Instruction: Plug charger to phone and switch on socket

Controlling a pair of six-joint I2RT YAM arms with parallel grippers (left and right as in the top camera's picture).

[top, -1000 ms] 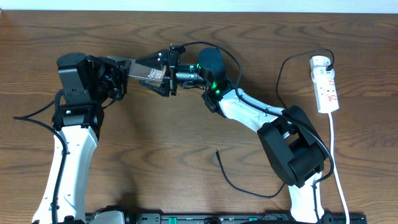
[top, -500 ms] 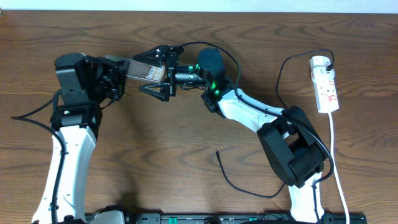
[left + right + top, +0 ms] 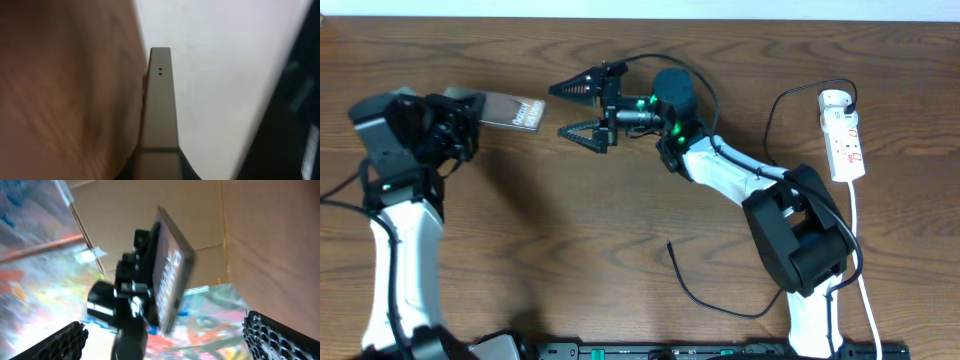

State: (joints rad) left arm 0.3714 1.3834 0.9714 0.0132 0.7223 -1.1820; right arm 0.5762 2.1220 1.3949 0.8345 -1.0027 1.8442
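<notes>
My left gripper (image 3: 470, 112) is shut on the phone (image 3: 512, 110), a shiny grey-brown handset with white lettering, held above the table at the far left. In the left wrist view the phone (image 3: 160, 105) shows edge-on between the jaws. My right gripper (image 3: 570, 108) is open and empty, just right of the phone and apart from it. The right wrist view shows the phone (image 3: 172, 280) held by the left arm, ahead of the open fingers. The charger (image 3: 705, 295), a thin black cable, lies on the table with its free tip (image 3: 669, 243) near the middle. The socket (image 3: 844, 135) lies at the far right.
The socket's white cord (image 3: 860, 260) runs down the right edge toward the front. The black cable loops up to the socket's top end (image 3: 775, 110). The right arm's base (image 3: 800, 240) stands between the cable tip and the cord.
My right gripper let go of the phone, opened wide and drew back to the right. My left arm moved left, carrying the phone away from the right gripper.
</notes>
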